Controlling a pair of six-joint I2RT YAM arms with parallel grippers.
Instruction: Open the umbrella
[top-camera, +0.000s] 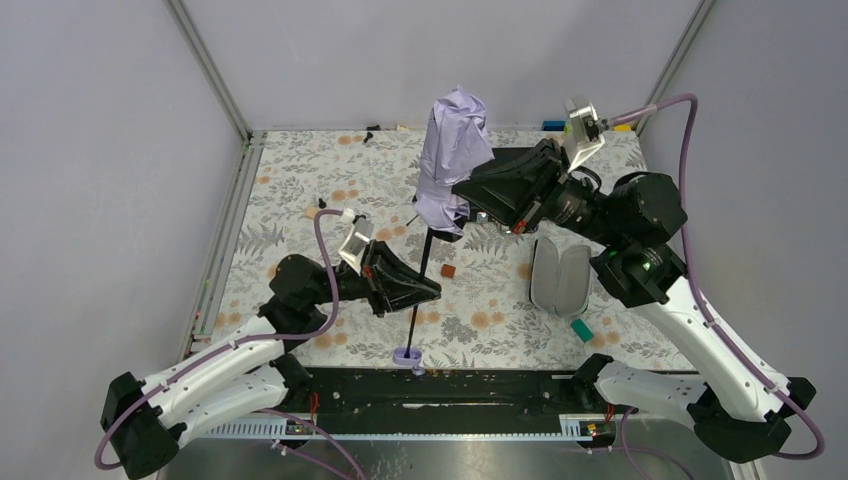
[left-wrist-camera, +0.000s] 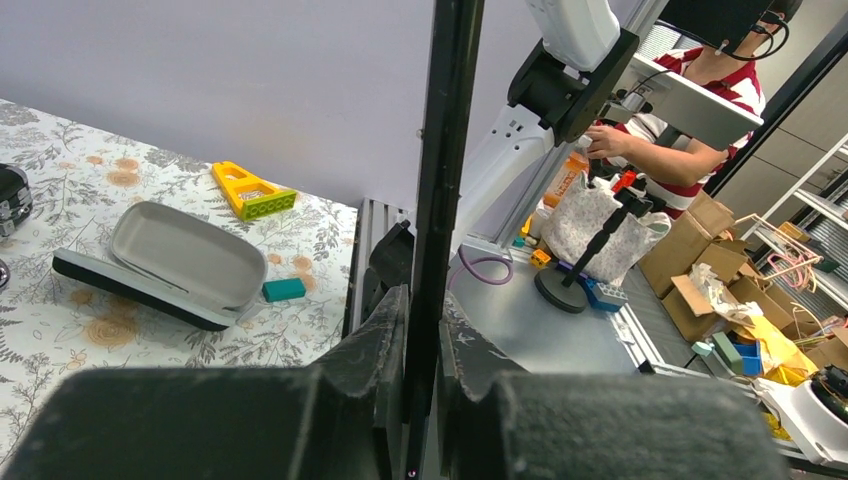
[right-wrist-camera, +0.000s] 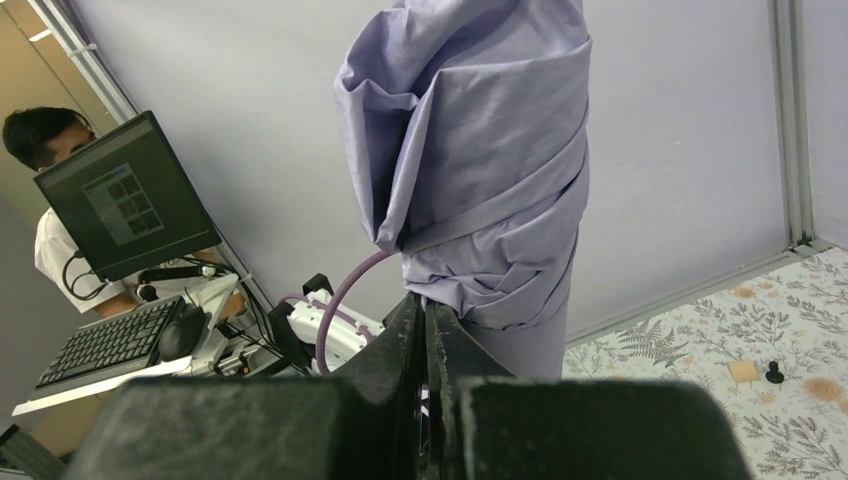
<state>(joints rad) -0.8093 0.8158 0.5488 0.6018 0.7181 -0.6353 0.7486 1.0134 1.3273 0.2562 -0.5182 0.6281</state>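
While the umbrella (top-camera: 455, 150) stands furled, the case (top-camera: 558, 275) lies open.

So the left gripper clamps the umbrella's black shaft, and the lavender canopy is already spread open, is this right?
Not quite: the canopy is folded and bunched up, as the right wrist view shows. The left gripper does clamp the black shaft.
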